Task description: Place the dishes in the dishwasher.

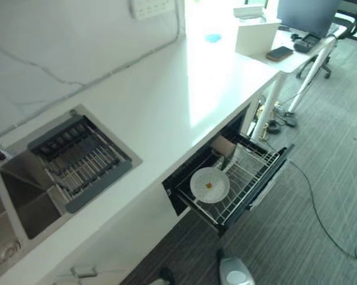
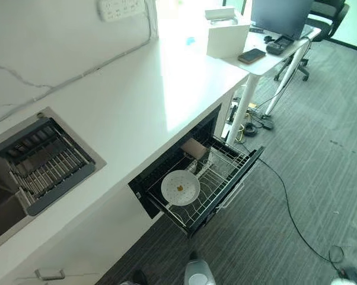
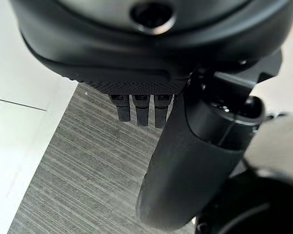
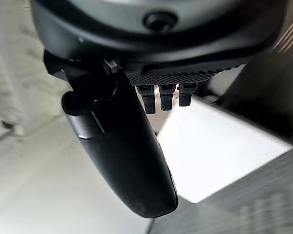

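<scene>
- Risk first: the dishwasher drawer (image 1: pixel 238 184) stands pulled out from under the white counter (image 1: pixel 166 101) over the grey carpet (image 1: pixel 321 196), so if you step the robot forward or swing an arm low, you could knock its front edge or lean on the wire rack (image 2: pixel 217 172).
- Plate (image 1: pixel 209 184): the white plate with a small brown spot at its middle already lies in the rack, near the drawer's front corner. It looks to lie flat on the wires instead of standing between them; you cannot be sure of that from the head views. If you push the drawer shut sharply, I judge it could slide or rattle against the brown object (image 2: pixel 195 148) at the back of the rack.
- No other dish shows on the counter, and the rack over the sink (image 1: pixel 77 157) looks empty, so you risk reaching for something that is not there. Check before you move.
- Clutter on the far desk, a white box (image 2: pixel 227 38) and a dark phone (image 2: pixel 251 56), is well apart from the work. Leave it alone.
- Left hand (image 3: pixel 195 161): its wrist view shows short dark fingertips (image 3: pixel 141 112) and the thumb hanging relaxed above the carpet. It is released, holding and touching nothing.
- Right hand (image 4: pixel 124 156): likewise slack, fingertips (image 4: pixel 167 100) and thumb free, with a pale surface behind. It grasps nothing.
</scene>
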`<state>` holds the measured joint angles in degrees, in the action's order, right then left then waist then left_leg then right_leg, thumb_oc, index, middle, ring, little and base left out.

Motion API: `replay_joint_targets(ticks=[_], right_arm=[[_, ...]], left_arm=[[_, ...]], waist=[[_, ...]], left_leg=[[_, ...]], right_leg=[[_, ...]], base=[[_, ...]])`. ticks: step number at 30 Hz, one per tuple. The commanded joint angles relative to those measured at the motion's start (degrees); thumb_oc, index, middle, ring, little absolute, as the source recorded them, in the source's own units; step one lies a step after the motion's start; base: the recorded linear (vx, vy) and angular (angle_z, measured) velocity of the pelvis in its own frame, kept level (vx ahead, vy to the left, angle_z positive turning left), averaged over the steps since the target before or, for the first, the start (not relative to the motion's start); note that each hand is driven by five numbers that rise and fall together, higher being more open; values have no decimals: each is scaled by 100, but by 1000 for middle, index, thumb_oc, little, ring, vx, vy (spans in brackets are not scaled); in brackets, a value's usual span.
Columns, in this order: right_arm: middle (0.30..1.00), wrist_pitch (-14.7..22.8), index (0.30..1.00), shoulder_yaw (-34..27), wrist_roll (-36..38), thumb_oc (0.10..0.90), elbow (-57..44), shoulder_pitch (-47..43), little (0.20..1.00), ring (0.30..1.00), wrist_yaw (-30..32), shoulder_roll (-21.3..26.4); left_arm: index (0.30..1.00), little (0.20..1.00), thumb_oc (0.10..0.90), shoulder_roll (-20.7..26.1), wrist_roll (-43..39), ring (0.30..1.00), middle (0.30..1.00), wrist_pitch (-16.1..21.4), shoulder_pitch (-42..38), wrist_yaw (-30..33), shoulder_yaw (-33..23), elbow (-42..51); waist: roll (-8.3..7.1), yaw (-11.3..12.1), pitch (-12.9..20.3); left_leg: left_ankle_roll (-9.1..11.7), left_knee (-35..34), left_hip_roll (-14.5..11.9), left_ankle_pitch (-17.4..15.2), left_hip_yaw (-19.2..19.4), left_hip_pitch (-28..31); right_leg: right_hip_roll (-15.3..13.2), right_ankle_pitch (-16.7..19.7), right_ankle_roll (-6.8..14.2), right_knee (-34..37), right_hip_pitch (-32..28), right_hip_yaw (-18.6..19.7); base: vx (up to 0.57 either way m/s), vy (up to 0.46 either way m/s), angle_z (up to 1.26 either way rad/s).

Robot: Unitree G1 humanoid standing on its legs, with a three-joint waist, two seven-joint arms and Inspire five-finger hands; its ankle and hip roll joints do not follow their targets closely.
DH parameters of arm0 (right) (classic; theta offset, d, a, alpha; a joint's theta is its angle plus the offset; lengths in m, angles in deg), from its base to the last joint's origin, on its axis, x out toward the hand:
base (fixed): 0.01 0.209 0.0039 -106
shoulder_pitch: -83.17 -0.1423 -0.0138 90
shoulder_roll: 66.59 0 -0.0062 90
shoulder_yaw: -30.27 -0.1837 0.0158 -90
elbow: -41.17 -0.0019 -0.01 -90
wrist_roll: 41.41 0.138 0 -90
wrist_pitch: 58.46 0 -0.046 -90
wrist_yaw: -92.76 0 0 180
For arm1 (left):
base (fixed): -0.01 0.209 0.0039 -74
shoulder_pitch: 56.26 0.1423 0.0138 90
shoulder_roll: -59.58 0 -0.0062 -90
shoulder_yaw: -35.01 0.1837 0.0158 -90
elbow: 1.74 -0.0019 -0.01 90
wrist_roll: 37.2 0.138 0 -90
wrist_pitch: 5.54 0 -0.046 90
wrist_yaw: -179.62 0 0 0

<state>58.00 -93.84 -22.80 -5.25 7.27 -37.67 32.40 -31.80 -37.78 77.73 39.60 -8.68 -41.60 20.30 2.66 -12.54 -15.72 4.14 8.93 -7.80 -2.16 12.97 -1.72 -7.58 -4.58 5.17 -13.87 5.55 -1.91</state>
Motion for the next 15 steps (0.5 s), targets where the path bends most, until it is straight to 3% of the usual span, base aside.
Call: replay_joint_targets(ticks=[1,3,5,9,11,15], right_arm=[[900,594,900,440,-49,800,-55,-712,900,900,-505,445],[900,579,900,871,58,800,244,-972,900,900,-628,455],[900,571,900,1280,-131,800,235,-1186,900,900,-620,467],[900,488,900,1854,-524,800,204,-1506,900,900,-662,574],[900,182,900,2377,-1145,800,225,-1822,900,900,-817,749],[900,-26,900,3049,-1434,800,367,-2230,900,900,-992,892]], left_arm=[[900,900,800,167,-536,900,900,178,-601,7,84,320],[900,900,800,185,-826,900,900,304,-703,188,229,533],[900,900,800,229,-910,900,900,659,-724,460,266,806],[900,900,800,368,-875,900,900,899,-678,685,351,1367],[900,900,800,443,-683,900,900,1021,-662,849,459,1651],[900,900,800,526,-408,900,900,979,-687,952,646,1906]], waist=[[-90,230,-424],[24,331,-672],[154,449,-927],[239,711,-1214],[262,899,-1364],[295,1101,-1408]], left_leg=[[-236,825,70,-1246,-708,-23],[-247,825,132,-1132,-876,-237],[-283,825,204,-997,-1060,-443],[-350,825,339,-777,-1253,-777],[-375,825,471,-630,-1304,-1000],[-392,881,512,-487,-1252,-1387]], right_leg=[[-45,-675,-29,-332,-76,-40],[-21,-648,-117,-332,23,-115],[16,-620,-209,-339,107,-214],[-56,-823,-326,-982,596,-345],[-153,-1033,-385,-1506,936,-427],[-223,-1142,-443,-1903,1334,-549]], base=[[-92,7,6],[-151,73,13],[-144,99,41],[-114,44,43],[-107,64,54],[-55,6,60]])
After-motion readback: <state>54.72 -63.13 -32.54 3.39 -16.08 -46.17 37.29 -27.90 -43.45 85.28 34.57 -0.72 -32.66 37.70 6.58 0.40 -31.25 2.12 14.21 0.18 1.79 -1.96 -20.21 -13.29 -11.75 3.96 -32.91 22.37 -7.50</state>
